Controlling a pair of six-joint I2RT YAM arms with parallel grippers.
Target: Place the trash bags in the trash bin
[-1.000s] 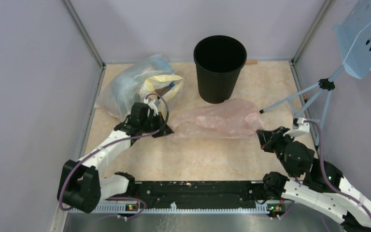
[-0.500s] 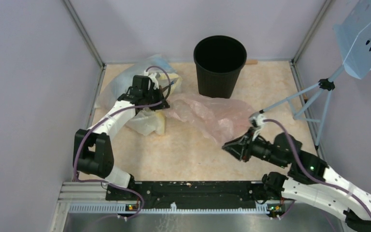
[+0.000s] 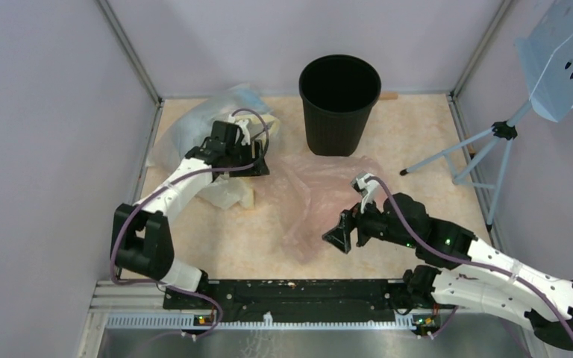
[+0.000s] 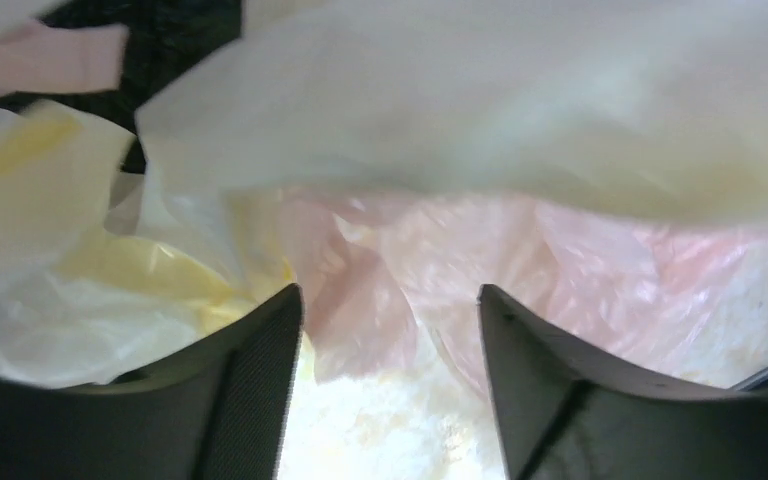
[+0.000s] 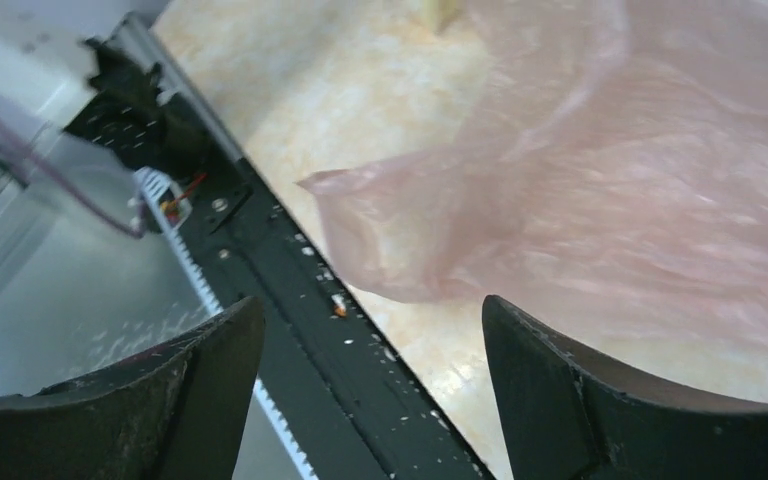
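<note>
Plainly, the pale pink see-through plastic film bag (image 3: 317,190) lies crumpled and spread out on the beige mottled table (image 3: 418,123), outside the round black ribbed plastic bin (image 3: 339,104). The bin stands upright at the far middle of the table, its mouth dark. The far edge of the pink film reaches up to the foot of the bin, though I cannot tell whether it touches. From there the film runs toward the near side and narrows to a tip between the two arms.

The left gripper (image 3: 254,166) sits low at the left edge of the pink film, just beside a pile of clear, yellow and blue plastic bags (image 3: 185,133) heaped toward the far left corner. In the left wrist view its two dark fingers (image 4: 245,390) stand well apart. Pink film and yellow-white film show beyond the gap, and nothing is pinched between the fingers.

The right gripper (image 3: 336,240) points leftward at the near tip of the pink film, close beside it. In the right wrist view its fingers (image 5: 580,400) are spread wide and hold nothing. A corner of the pink bag lies beyond them, near the black rail (image 5: 290,265) that runs along the table's near edge.

A pale blue perforated metal panel on a tripod (image 3: 559,52) stands at the far right, well apart from the bag.
</note>
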